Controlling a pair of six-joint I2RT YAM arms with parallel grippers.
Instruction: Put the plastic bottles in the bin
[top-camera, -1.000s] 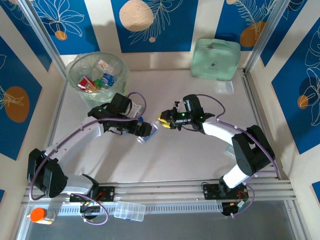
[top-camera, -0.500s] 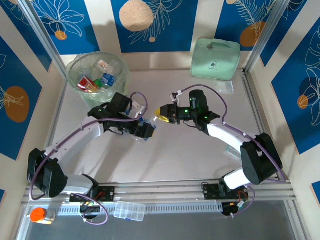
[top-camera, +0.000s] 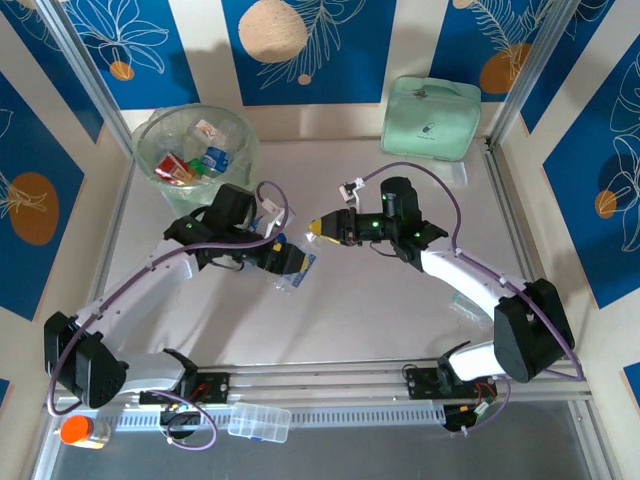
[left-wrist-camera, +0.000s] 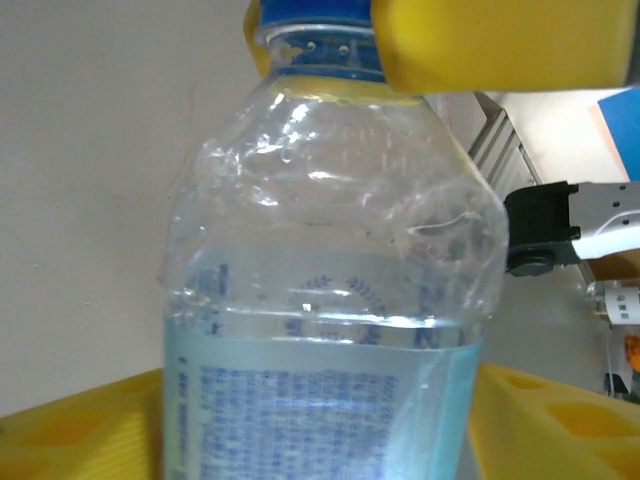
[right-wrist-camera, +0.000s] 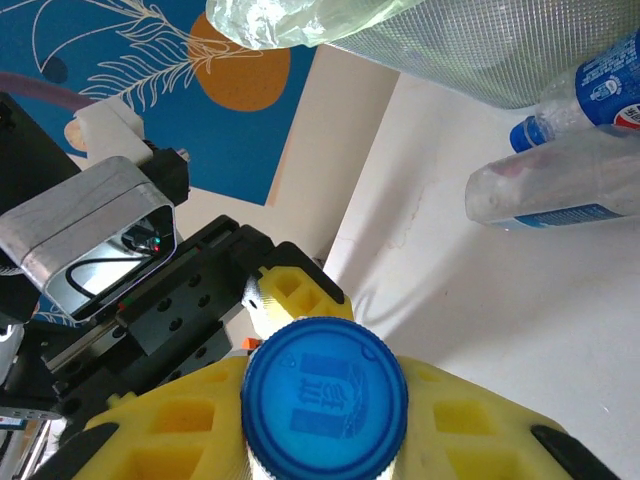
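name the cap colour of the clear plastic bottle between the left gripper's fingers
Blue cap, left wrist view.

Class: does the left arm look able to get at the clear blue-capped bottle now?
Probably yes: the jaws of the left gripper flank the clear bottle, though the right gripper holds its cap.

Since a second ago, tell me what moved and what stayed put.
The left tool closed in around the clear bottle; firm grip unclear. The right tool, shut on a blue cap, shifted slightly toward the back-left. The bin and green pouch stayed put.
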